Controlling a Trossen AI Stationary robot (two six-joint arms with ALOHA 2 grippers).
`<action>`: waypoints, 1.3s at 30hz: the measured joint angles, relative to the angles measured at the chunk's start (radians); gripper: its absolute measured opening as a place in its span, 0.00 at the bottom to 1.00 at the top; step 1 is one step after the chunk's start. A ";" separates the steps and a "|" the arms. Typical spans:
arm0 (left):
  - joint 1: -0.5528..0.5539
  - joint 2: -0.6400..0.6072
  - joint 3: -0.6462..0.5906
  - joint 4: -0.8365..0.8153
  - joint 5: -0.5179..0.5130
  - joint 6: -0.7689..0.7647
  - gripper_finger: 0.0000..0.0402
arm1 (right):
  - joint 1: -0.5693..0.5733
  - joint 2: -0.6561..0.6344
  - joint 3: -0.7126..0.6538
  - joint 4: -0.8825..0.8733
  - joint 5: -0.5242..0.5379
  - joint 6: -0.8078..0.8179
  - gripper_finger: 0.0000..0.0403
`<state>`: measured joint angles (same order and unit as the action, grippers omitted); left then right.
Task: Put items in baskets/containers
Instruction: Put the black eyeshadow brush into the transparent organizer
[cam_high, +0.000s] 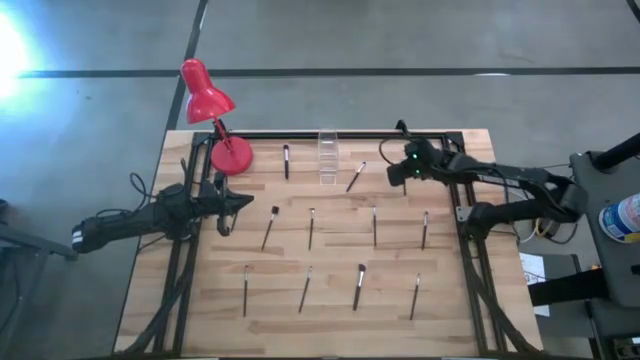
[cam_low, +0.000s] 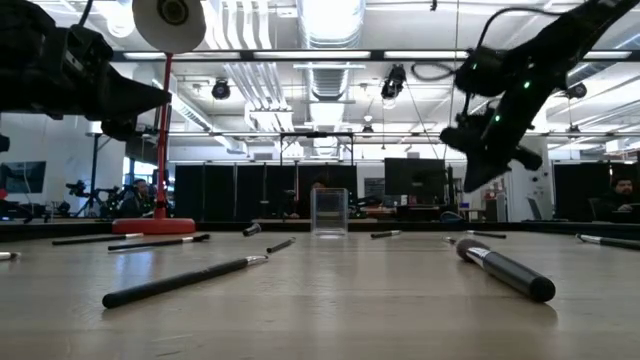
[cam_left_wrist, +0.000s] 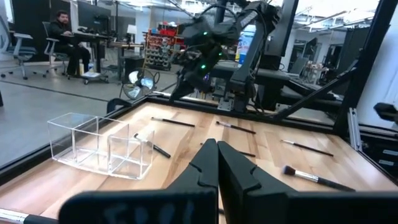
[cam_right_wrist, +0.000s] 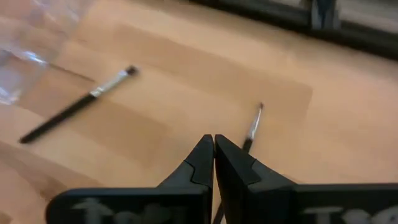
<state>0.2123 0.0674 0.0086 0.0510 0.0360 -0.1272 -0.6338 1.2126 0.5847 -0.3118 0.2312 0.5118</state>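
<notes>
From above, the brushes lie scattered on the wooden table, and the clear holder stands near the far edge, beside the red lamp. At table height, the right end effector hangs in the air, clenched and holding nothing. Past the left wrist, the left end effector is clenched too, also without a brush. Past the right wrist, the pressed fingers hover just over one brush.
</notes>
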 joint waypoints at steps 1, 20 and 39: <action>0.000 0.002 0.000 -0.003 0.000 0.000 0.00 | -0.016 0.024 0.003 0.001 -0.001 0.003 0.02; 0.000 0.027 -0.002 -0.028 0.002 0.002 0.00 | -0.157 0.351 0.163 0.001 -0.002 0.007 0.26; -0.001 0.035 -0.002 -0.028 0.001 -0.027 0.00 | -0.209 0.425 0.187 0.002 -0.072 -0.016 0.10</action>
<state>0.2116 0.1020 0.0063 0.0227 0.0372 -0.1547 -0.8425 1.6375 0.7715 -0.3099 0.1589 0.4954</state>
